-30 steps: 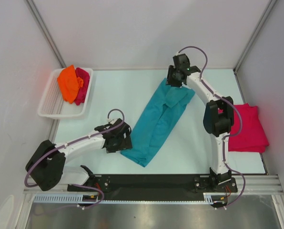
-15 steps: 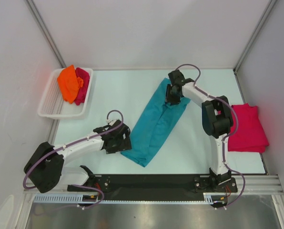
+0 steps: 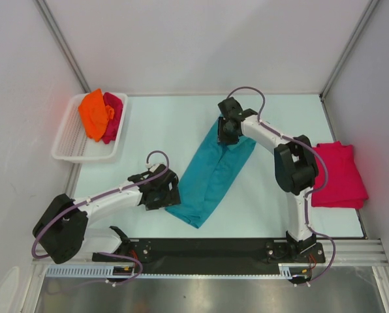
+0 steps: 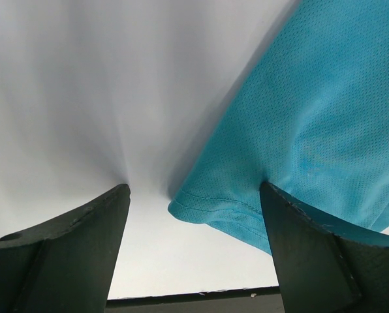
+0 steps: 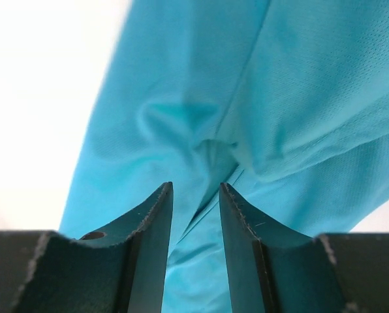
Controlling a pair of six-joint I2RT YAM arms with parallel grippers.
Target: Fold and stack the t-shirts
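Hovering with the right gripper (image 5: 194,190): fingers drawn almost together, holding nothing just above the teal t-shirt (image 5: 292,98), with the cloth lying below the narrow gap between them. Sitting, in the top view, with this gripper (image 3: 227,128) directly over the far end of the same shirt (image 3: 214,171), toward the far middle of the table (image 3: 162,124). Reaching there from the right base, with the right arm (image 3: 297,166) bending far and then left across the table.

Spreading wide at the left gripper (image 4: 193,192): fingers standing well apart and clamping nothing. Showing, in the left wrist view, a stitched hem corner of the teal shirt (image 4: 312,117) lying on the table between them, with the right-hand finger touching or just overlapping the cloth edge; not possible to tell which. Resting low, in the top view, with the left gripper (image 3: 163,190) just beside the near left edge of the shirt.

Lying as a long narrow band, slanting from the near end beside the left gripper up to the far end under the right gripper.

Recording a crimson-pink t-shirt (image 3: 341,175) lying folded flat at the right edge of the table, well apart from the teal one and partly behind the right arm. Recording an orange t-shirt (image 3: 93,112) and a second crimson-pink t-shirt (image 3: 113,119) bunched side by side and touching in the white slatted basket (image 3: 67,140) at the far left corner, orange on the left.
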